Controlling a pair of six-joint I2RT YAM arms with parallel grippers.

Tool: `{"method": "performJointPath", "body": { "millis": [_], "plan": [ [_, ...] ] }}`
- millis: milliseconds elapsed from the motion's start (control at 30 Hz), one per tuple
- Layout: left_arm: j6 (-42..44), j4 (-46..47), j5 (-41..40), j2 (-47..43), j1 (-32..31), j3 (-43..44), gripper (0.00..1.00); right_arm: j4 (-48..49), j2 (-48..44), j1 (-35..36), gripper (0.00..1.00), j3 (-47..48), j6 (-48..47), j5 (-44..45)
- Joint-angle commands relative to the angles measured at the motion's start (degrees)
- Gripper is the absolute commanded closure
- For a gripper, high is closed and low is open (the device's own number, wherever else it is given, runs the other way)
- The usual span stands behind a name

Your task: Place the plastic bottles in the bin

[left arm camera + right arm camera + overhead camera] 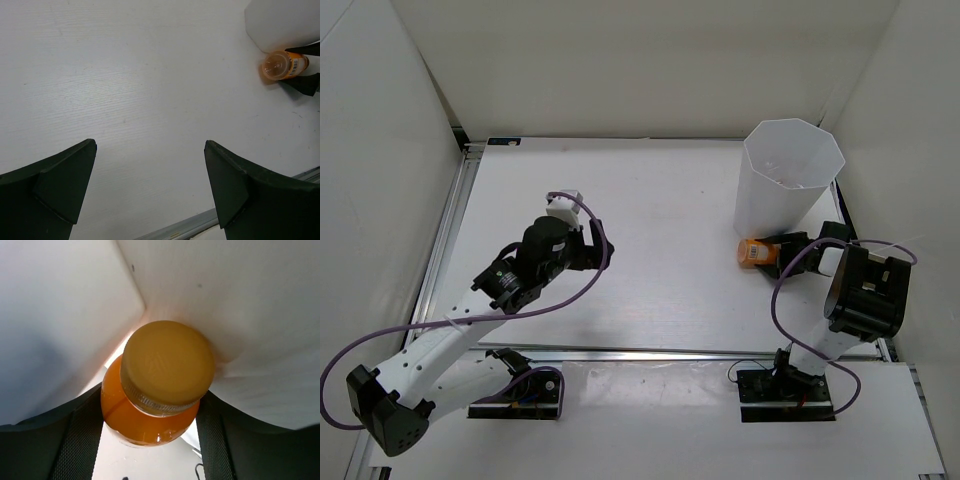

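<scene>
Orange bottle [160, 385] sat clamped in the right gripper [150, 405], centre frame; left gripper [150, 170] gaped empty. Grasp made, so next, likely: hoist over the bin [775, 205].

Bright even light, soft shadows, sharp focus.

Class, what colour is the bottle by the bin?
Orange bottle; clearest in right wrist view.

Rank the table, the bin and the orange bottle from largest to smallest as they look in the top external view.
1. table, clearly the largest.
2. bin. Its tall rim is nearer the camera, but that does not change the order.
3. orange bottle, far smaller than the bin.
</scene>
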Motion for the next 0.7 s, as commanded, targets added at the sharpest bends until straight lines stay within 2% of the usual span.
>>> {"method": "performJointPath", "body": {
  "millis": [0, 67, 200, 367, 500, 533, 633, 667],
  "plan": [
    [-1.2, -0.5, -1.5, -0.8, 0.0, 0.9, 0.00, -3.5, -1.6, -0.3, 0.70, 0.7, -3.3, -1.3],
    [-1.2, -0.5, -2.6, -0.8, 0.0, 0.4, 0.00, -5.9, -5.4, 0.2, 0.78, -1.1, -4.0, -2.1],
    [-2.2, -0.5, -3.8, -1.9, 0.0, -0.6, 0.00, -15.4, -16.1, 3.5, 0.87, -2.4, -5.5, -2.7],
    [-3.3, -0.5, -4.4, -1.9, 0.0, -1.2, 0.00, -26.9, -29.4, 7.3, 0.95, 4.8, -5.0, -1.9],
    [-3.3, -0.5, -3.1, -1.3, 0.0, -1.2, 0.00, -35.3, -38.1, 7.3, 0.96, 15.0, -2.9, -2.4],
    [-3.8, -0.5, -3.1, -0.7, 0.0, -1.7, 0.00, -35.8, -38.9, 7.3, 0.96, 20.2, -2.3, -2.4],
    [-4.5, -0.5, -2.6, -0.7, 0.0, -2.2, 0.00, -34.1, -37.4, 4.1, 0.96, 31.3, -1.0, -1.8],
    [-4.5, -0.5, -2.6, -0.7, 0.0, -2.2, 0.00, -32.9, -35.5, 2.3, 0.96, 40.1, -1.0, -1.8]
  ]
}}
